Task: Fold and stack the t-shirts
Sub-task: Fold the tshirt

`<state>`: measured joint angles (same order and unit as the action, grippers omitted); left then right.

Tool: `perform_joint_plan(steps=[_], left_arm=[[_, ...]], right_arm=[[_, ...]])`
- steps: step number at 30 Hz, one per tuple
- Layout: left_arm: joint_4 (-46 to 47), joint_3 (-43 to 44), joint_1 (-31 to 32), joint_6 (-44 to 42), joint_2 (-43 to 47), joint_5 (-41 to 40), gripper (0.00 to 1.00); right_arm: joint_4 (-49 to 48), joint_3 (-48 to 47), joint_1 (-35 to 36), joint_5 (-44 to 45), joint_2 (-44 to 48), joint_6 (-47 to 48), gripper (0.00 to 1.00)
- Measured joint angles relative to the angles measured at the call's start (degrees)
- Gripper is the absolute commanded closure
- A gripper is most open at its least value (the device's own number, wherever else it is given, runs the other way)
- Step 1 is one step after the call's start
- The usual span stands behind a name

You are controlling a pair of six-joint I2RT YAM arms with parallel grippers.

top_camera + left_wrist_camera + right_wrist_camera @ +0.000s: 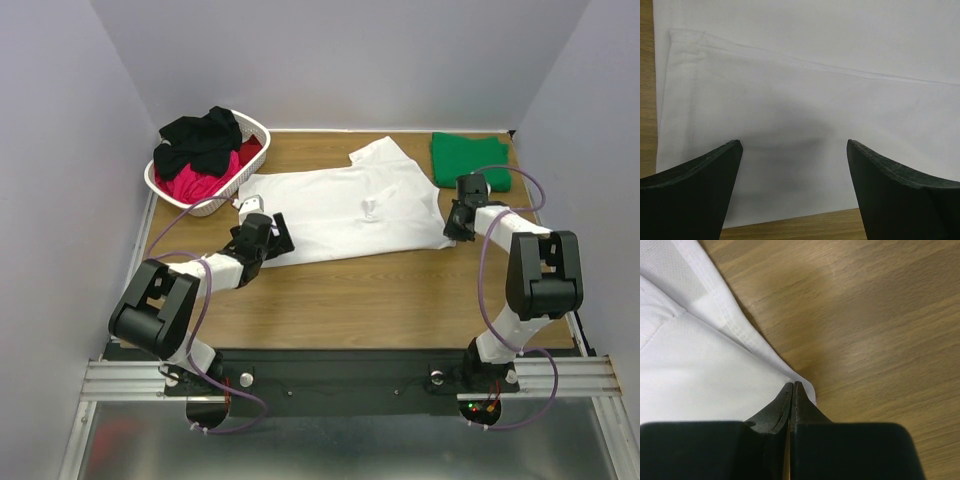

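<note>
A large white t-shirt (340, 210) lies spread on the wooden table, partly folded. My left gripper (277, 236) is open just above the shirt's near left corner; in the left wrist view its jaws (795, 146) straddle the white cloth (805, 90) near its hem. My right gripper (453, 226) is at the shirt's near right corner; in the right wrist view its jaws (792, 385) are shut on the corner of the white cloth (700, 375). A folded green t-shirt (470, 160) lies at the back right. A black t-shirt (200, 138) and a red/pink one (198, 184) sit in the basket.
A white plastic lattice basket (255, 127) stands at the back left, close to the white shirt's left end. Bare wood (370, 300) lies between the shirt and the arm bases. Grey walls close in the left, right and back sides.
</note>
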<state>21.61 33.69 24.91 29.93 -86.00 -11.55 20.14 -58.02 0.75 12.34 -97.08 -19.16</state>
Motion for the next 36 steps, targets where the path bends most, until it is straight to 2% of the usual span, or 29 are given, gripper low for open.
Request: perform_joint_plan(steps=[6,8,9,13,21,26,30,36], left_arm=[[0.11,-0.37,0.0,-0.79,0.37,-0.07,0.02],[0.11,-0.37,0.0,-0.98,0.37,-0.07,0.02],[0.11,-0.37,0.0,-1.03,0.37,-0.07,0.02],[-0.07,-0.37,0.0,-1.27,0.59,0.0,0.02],[-3.69,0.22,0.0,-2.08,6.6,-0.85,0.01],[-4.48,3.37,0.87,-2.12,8.9,-2.25,0.01],[-4.5,8.59,4.5,-2.03,5.64,-3.28,0.01],[-3.39,16.0,10.97,-1.95,-4.17,-2.03,0.01]], right_arm=[[-0.07,0.0,-2.67,1.11,0.02,0.39,0.96],[-0.07,0.0,-3.17,1.22,0.02,0.42,0.81],[-0.07,0.0,-3.41,1.22,0.02,0.61,0.67],[-0.02,0.0,-3.43,1.33,0.02,1.29,0.35],[0.63,0.0,-3.43,0.66,5.29,1.73,0.3],[-0.07,-0.15,-3.3,-4.79,12.35,2.29,0.29],[-0.81,-1.49,-2.4,-9.94,11.08,2.49,0.29],[-2.16,-5.11,4.98,-14.05,2.1,2.51,0.29]])
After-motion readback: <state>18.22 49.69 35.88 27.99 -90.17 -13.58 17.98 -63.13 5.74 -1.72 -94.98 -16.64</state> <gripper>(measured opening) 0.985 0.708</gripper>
